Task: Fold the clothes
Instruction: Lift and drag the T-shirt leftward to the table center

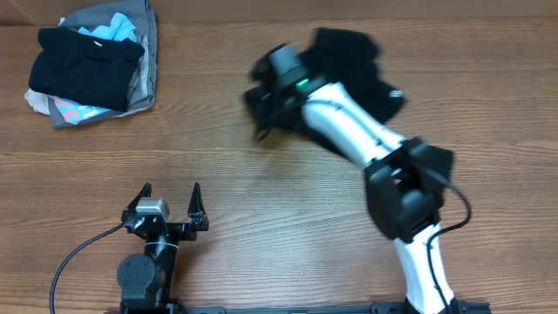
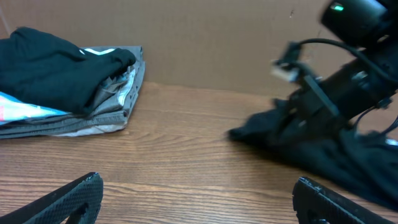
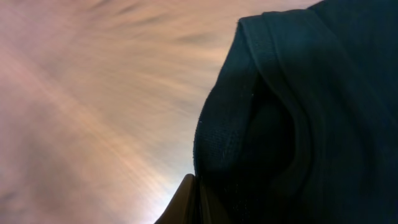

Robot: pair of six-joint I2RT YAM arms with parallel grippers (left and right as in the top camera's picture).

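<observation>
The clothes, a black T-shirt point(image 1: 357, 61), lie crumpled at the far middle-right of the wooden table. My right arm reaches over them, and my right gripper point(image 1: 261, 109) is at their left edge. In the right wrist view the gripper point(image 3: 196, 202) is shut, with a hemmed edge of the black T-shirt point(image 3: 311, 93) pinched at its tips and lifted off the blurred table. My left gripper point(image 1: 170, 194) rests near the front left, open wide with nothing between its fingers point(image 2: 81, 196). The left wrist view shows the T-shirt point(image 2: 323, 149) far off to the right.
A heap of mixed black, grey, light-blue and pink garments point(image 1: 91, 61) sits at the far left corner; in the left wrist view the heap point(image 2: 62, 81) is ahead on the left. Bare wood point(image 1: 261, 201) lies between the two arms. A cable point(image 1: 78, 253) trails from the camera on the left gripper.
</observation>
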